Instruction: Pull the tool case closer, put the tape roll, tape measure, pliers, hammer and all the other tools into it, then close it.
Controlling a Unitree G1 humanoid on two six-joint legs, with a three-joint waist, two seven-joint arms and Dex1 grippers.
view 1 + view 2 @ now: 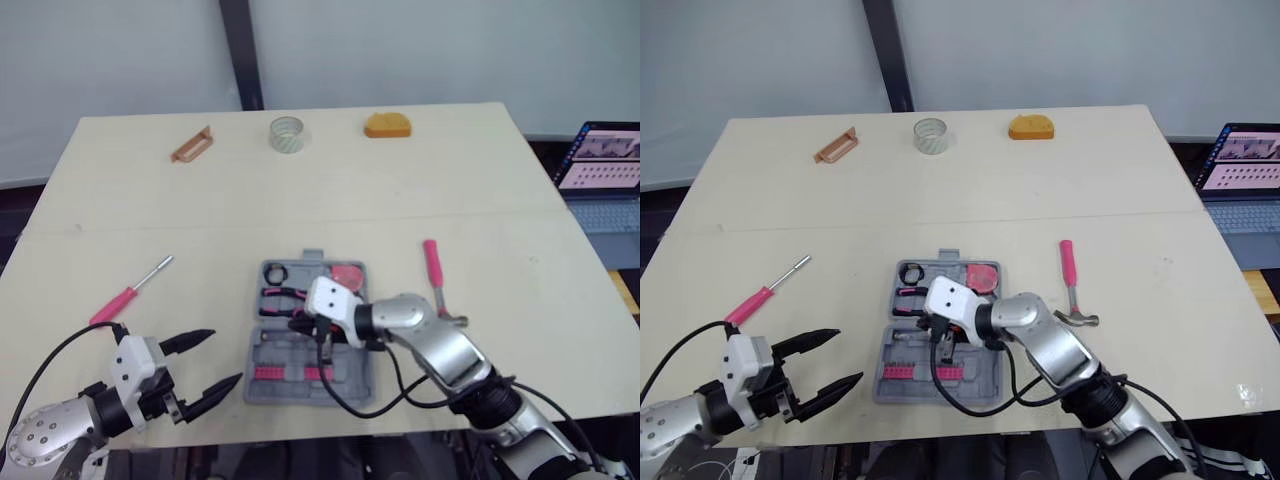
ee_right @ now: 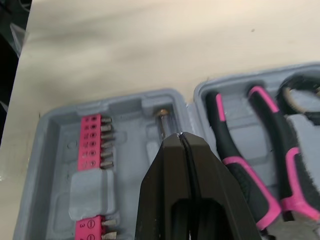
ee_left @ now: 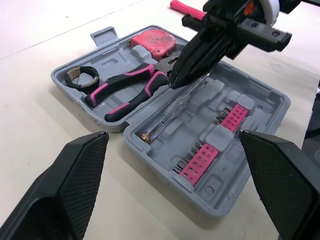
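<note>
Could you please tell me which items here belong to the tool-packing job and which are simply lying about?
For the job: tool case, with pliers, tape measure and black tape roll already inside; hammer and pink screwdriver out on the table.

Lying about: laptop, orange block, clear tape roll. The brown piece might be a tool; I cannot tell.

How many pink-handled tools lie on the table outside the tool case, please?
2: a screwdriver to the left of the tool case, and a hammer to its right. None seems hidden.
</note>
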